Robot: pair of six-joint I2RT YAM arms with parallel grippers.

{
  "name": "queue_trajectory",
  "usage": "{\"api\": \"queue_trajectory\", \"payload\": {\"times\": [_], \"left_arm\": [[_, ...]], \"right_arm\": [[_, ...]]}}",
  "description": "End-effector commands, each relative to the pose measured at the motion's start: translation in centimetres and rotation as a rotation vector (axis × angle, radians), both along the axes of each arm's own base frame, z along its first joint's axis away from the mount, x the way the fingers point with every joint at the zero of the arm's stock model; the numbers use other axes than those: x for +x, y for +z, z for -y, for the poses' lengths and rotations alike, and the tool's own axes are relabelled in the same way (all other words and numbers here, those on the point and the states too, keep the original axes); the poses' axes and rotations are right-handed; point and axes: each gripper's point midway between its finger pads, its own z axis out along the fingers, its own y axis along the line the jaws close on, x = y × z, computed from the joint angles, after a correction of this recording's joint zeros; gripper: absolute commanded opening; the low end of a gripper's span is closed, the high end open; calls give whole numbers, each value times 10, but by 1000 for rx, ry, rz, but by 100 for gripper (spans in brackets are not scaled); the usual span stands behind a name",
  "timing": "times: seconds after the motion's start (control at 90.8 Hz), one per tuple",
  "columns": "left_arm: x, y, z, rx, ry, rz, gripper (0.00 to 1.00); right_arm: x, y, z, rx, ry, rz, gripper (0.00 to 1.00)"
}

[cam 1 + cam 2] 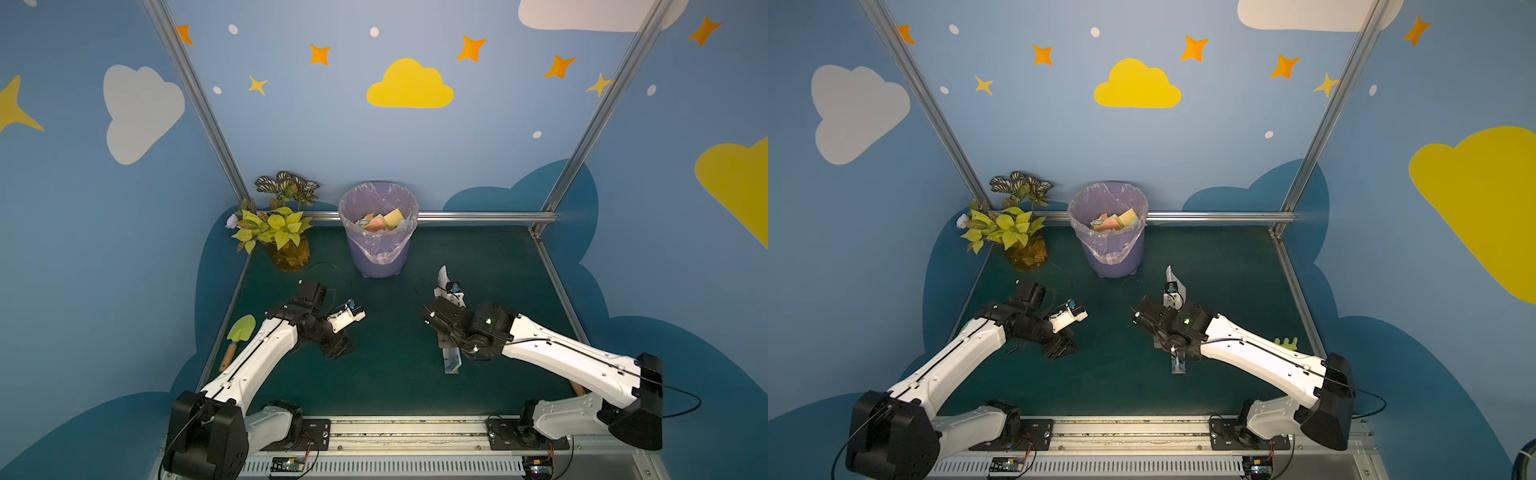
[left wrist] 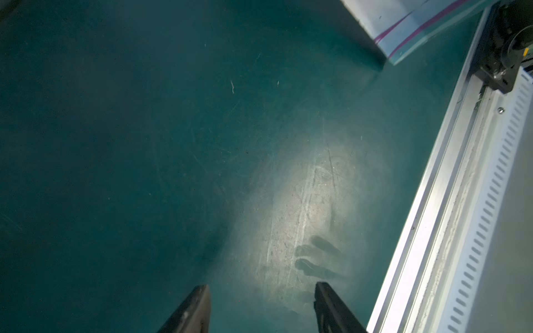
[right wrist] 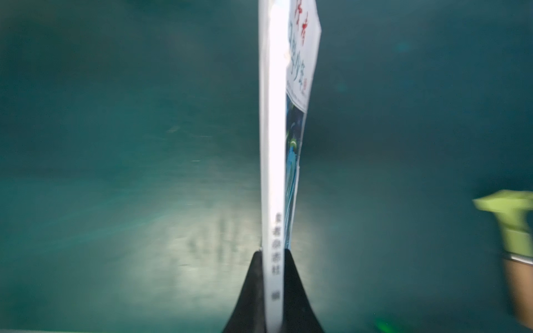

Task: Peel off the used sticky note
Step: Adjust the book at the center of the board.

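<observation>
Trowel (image 1: 239, 332): green blade and wooden handle, at the left edge of the mat (image 1: 395, 386) beside my left arm. Only the top left view shows it.
Plant (image 1: 278, 224): yellow-green and striped leaves, far left corner.
Left gripper (image 2: 261, 288): low over bare mat, left of centre. My left wrist view shows the jaws apart with nothing between them.
Bin (image 1: 374, 262): lilac with a clear liner, far centre. Coloured notes (image 1: 390, 218) lie inside, seen in both top views only.
Book (image 3: 272, 115): thin, right of centre. In both top views a pale blue near end (image 1: 452, 363) and a white far end poke out from under the gripper. The left wrist view catches a corner with purple stripes (image 2: 418, 26). The right wrist view gives the white spine edge-on, with the cover bowing off to one side.
Right gripper (image 3: 272, 253): jaws closed on the book's spine.
Sticky note: I cannot pick it out on the book in any view.
Writing: grey Chinese characters down the spine, red and blue ones on the cover, all too blurred for me to read.
Rake (image 1: 1285, 343): the green head shows in a top view and in the right wrist view (image 3: 513, 219), right of my right arm. In a top view only the rake handle (image 1: 577, 388) shows.
</observation>
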Motion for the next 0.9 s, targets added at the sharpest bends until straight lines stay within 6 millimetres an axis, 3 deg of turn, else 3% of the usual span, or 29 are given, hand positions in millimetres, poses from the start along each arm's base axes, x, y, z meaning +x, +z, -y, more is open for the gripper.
{"api": "queue_trajectory", "payload": {"times": [0.0, 0.044, 0.132, 0.308, 0.573, 0.892], "left_arm": [[-10, 4, 3, -65, -11, -30, 62], [-9, 4, 2, -74, -5, -30, 62], [-7, 5, 1, -91, 5, -32, 62], [5, 14, -8, -125, 64, 0, 62], [9, 28, -21, -151, 99, 27, 62], [9, 29, -28, -168, 111, 24, 62]], "right_arm": [[4, 33, 50, -375, -7, 105, 0], [7, 39, 48, -428, -3, 125, 0], [11, 28, 36, -481, 7, 108, 0], [19, -30, -11, -522, 79, -4, 0], [16, -94, -100, -358, 151, -103, 0], [12, -141, -163, -96, 150, -200, 0]]}}
